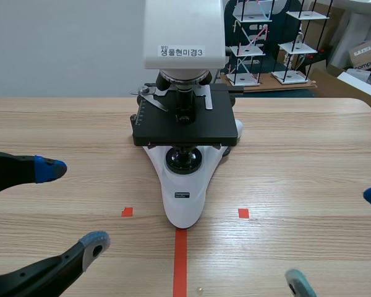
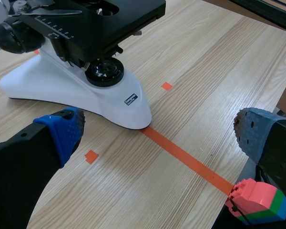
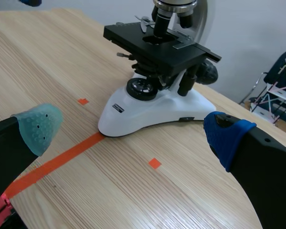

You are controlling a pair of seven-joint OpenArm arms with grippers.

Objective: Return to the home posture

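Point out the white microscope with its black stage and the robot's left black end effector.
White microscope with black stage (image 1: 195, 124), scene view, on the black stage.
Left black end effector (image 1: 73, 205), scene view, midway between its open fingertips.

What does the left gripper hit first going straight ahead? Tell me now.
Most likely the microscope: its white base sits just ahead of the open left gripper, toward the blue-padded finger. Depth is unclear; it might only graze the base's tip.
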